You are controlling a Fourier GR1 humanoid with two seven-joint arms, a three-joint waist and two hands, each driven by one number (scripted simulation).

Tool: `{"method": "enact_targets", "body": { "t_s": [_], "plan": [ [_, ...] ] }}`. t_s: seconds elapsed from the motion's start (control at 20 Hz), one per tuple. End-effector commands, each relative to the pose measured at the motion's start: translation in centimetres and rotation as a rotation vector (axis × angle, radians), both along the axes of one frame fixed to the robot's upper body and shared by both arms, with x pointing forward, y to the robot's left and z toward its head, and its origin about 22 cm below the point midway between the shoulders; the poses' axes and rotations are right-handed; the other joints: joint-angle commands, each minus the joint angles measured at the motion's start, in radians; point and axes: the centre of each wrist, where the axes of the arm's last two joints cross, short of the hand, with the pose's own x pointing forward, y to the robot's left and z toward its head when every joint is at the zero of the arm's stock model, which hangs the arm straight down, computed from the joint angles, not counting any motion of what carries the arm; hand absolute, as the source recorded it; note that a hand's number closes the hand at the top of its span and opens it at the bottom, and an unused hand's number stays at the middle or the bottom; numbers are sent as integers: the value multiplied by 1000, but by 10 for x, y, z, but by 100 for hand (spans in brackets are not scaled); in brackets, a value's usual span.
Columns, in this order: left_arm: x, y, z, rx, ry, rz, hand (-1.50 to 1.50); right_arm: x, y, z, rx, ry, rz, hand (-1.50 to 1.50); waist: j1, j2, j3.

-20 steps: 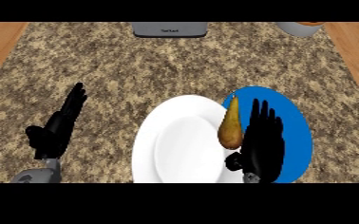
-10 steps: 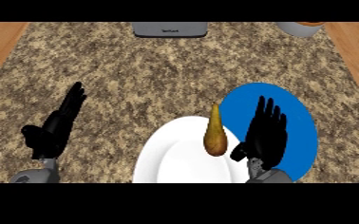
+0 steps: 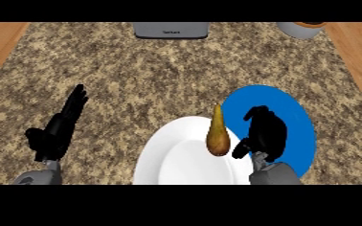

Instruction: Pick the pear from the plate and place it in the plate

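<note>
So the pear [image 3: 217,136] is sitting on the white plate [image 3: 176,160], up near its 1 o'clock rim, with the narrow end pointing toward 12 o'clock and the fat end toward 6. It looks a bit tilted, but I can't say how much of it is actually resting on the plate.

The right hand [image 3: 265,133] is just beside the pear at its 3 o'clock. It's over the blue plate [image 3: 300,124], with the fingers curled down at the tips and the thumb sticking out toward the pear's lower end. I can't see a clear gap or clear contact there, so I can't tell if the thumb is touching it. The fingers aren't wrapped round anything.

The blue plate sits at the white plate's 2 o'clock, and the white one overlaps its edge.

The left hand [image 3: 58,129] is over at the 9 o'clock side of the view, well apart from both plates, fingers straight and close together, pointing to about 1 o'clock, holding nothing.

At the 12 o'clock edge of the granite counter [image 3: 141,72] there's a grey box [image 3: 172,29], and a grey pot [image 3: 302,28] toward 1 o'clock.
</note>
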Motion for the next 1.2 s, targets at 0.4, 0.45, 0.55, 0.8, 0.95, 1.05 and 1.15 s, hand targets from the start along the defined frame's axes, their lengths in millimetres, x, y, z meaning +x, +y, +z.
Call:
{"method": "enact_targets", "body": {
  "t_s": [0.4, 0.45, 0.55, 0.8, 0.95, 1.05, 1.15],
  "plan": [
    [5, 8, 12, 0, -9, 40, 0, -62, -58, -22, 3, -55, 335, 150, -33, 2, 10],
    [-4, 11, 3, 7, 7, 48, 0, -76, -63, -20, 50, -38, 403, 150, -52, -5, 10],
    [-7, 23, 6, 14, 11, 58, 0, -89, -84, -25, 120, -9, 504, 150, -56, -3, 13],
    [-8, 22, 5, 0, 22, 60, 0, -132, -141, 7, 184, -154, 659, 150, -74, -6, 11],
    [-7, 22, 9, 13, 23, 46, 0, -144, -182, 32, 175, -215, 710, 150, -54, -1, 10],
    [-9, 15, 1, -4, 7, 46, 0, -164, -184, 51, 203, -257, 750, 150, -65, -1, 8],
    [-9, 10, 7, 0, 3, 59, 0, -171, -201, 69, 203, -321, 743, 150, -57, -1, 8]
  ]
}}
